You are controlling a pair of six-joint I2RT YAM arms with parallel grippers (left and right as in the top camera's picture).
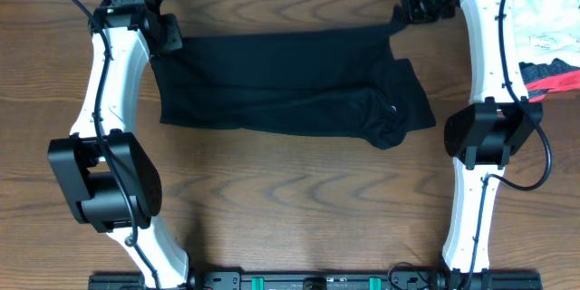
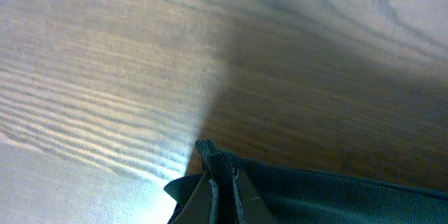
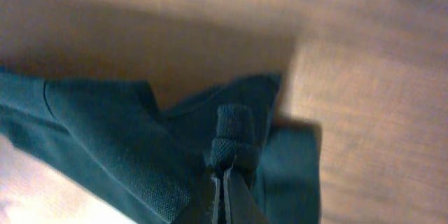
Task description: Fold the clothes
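Note:
A black garment (image 1: 290, 82) lies stretched across the far middle of the wooden table, bunched at its right end. My left gripper (image 1: 166, 38) is shut on its far left corner; the left wrist view shows the fingers (image 2: 222, 182) pinching dark mesh fabric (image 2: 315, 196). My right gripper (image 1: 405, 9) is shut on its far right corner; the right wrist view shows the fingers (image 3: 224, 182) pinching a fold of the garment (image 3: 105, 133), which hangs below them.
A pile of white and red clothes (image 1: 548, 36) lies at the right edge of the table (image 1: 290, 208). Both arm bases stand at the near edge.

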